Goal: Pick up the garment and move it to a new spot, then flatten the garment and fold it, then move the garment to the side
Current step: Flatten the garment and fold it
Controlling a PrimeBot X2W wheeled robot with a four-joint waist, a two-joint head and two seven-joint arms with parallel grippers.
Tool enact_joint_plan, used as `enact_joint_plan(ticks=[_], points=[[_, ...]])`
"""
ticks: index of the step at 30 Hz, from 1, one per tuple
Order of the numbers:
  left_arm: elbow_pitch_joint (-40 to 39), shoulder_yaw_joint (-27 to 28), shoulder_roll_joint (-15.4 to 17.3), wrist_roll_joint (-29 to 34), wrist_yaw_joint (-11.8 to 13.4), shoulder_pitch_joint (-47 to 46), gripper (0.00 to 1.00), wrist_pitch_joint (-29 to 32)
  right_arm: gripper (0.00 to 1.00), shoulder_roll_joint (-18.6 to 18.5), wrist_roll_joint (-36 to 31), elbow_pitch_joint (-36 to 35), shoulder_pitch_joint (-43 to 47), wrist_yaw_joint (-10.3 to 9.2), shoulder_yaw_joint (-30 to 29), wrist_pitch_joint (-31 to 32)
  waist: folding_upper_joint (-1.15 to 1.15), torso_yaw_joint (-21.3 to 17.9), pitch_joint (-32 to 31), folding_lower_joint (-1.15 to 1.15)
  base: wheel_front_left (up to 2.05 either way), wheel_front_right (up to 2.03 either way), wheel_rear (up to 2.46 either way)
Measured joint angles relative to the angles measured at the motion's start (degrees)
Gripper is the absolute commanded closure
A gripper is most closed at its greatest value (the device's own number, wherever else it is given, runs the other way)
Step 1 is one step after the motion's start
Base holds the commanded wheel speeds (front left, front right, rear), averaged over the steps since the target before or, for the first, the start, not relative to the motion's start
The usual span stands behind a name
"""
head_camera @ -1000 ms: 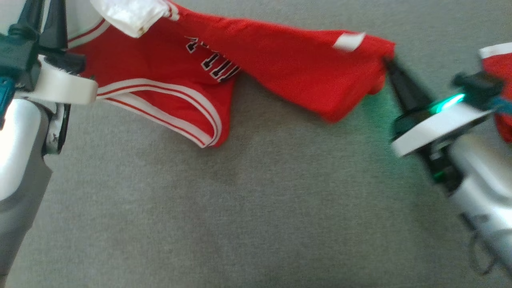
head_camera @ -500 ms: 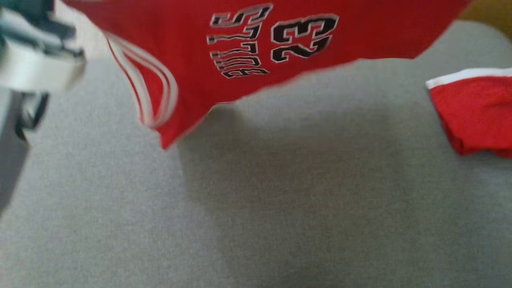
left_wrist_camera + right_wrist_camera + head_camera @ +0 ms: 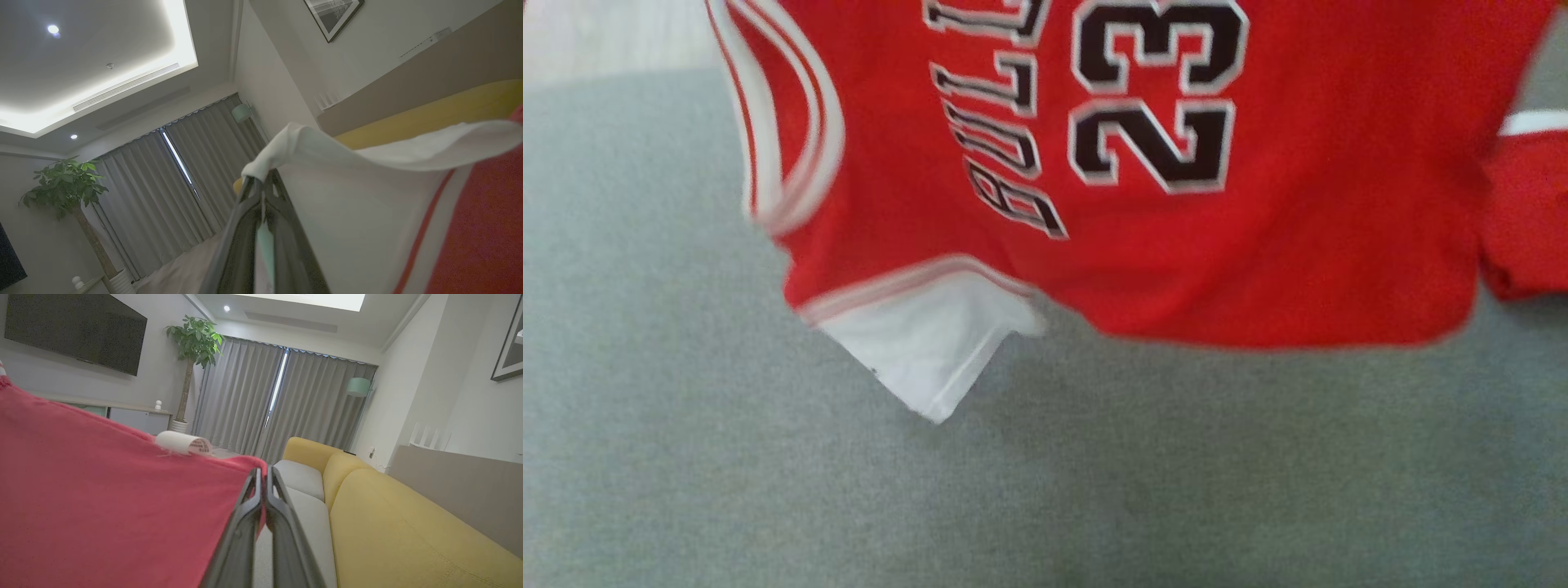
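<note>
The garment (image 3: 1258, 245) is a red jersey with white trim, black letters and the number 23. It hangs spread in the air above the grey cushion (image 3: 1045, 490), with a white flap (image 3: 923, 343) dangling from its lower left. In the left wrist view my left gripper (image 3: 261, 181) is shut on a white corner of the garment (image 3: 367, 204). Over in the right wrist view, my right gripper (image 3: 261, 473) is shut on a red corner of the garment (image 3: 102, 506), which stretches off to the left.
A second red piece with a white band (image 3: 1527, 212) lies on the cushion at the right edge. The yellow sofa back (image 3: 408, 522) runs along one side, with grey seat cushions (image 3: 302, 477) below. Curtains (image 3: 261, 404), a plant (image 3: 192, 339) and a wall screen (image 3: 73, 330) stand beyond.
The garment has gone from draped low between the grippers to raised and spread out, its number now facing the head camera. Both grippers have risen out of the head view, which has also shifted.
</note>
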Motion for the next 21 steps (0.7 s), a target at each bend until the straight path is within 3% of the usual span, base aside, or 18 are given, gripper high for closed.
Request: enact_joint_plan(ticks=[11,17,21], points=[[13.6,-0.2,-5.9,4.1,0.8,-18.7,1.0,-8.7,1.0,5.8,-5.2,14.2,-15.6,0.0,2.0,-8.9,0.0,0.5,11.6,0.02,0.0,0.0,0.0],[15.1,-0.3,-6.8,4.0,0.7,-16.9,1.0,-10.8,1.0,6.0,-6.5,16.9,-15.8,0.0,3.2,-9.9,0.0,1.8,13.2,-0.01,0.0,0.0,0.0],[11.7,-0.4,-6.5,2.3,-0.2,-9.4,1.0,-11.1,1.0,5.9,-6.6,16.8,-12.9,0.0,3.5,-9.9,0.0,2.9,13.7,0.0,0.0,0.0,0.0]])
